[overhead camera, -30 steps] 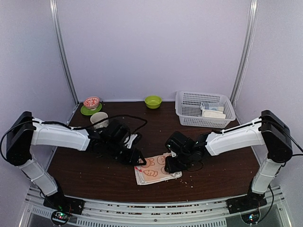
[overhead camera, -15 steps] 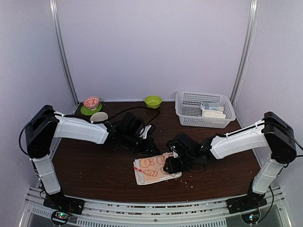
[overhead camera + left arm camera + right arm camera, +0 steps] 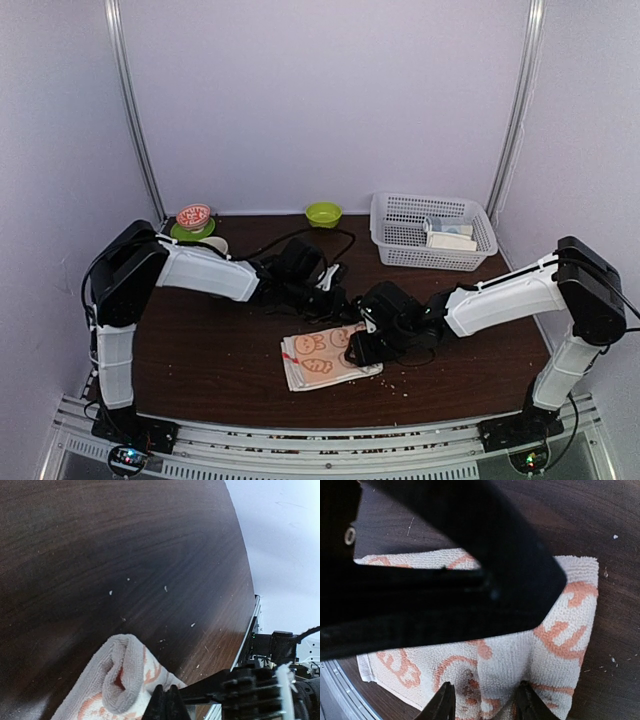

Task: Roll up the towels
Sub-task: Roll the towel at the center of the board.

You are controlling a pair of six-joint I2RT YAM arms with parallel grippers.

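At the near centre of the table, the rabbit towel lies mostly flat, rolling barely begun. The left gripper is closed beside its lifted edge, and the right gripper straddles it, jaws apart.

Towel: looped terry cloth, matt, rough. Worktop: dark wood grain, smooth, slight sheen. Basket: white plastic lattice. Fingers: matt black.

Peach rabbit-print towel, far corner bunched
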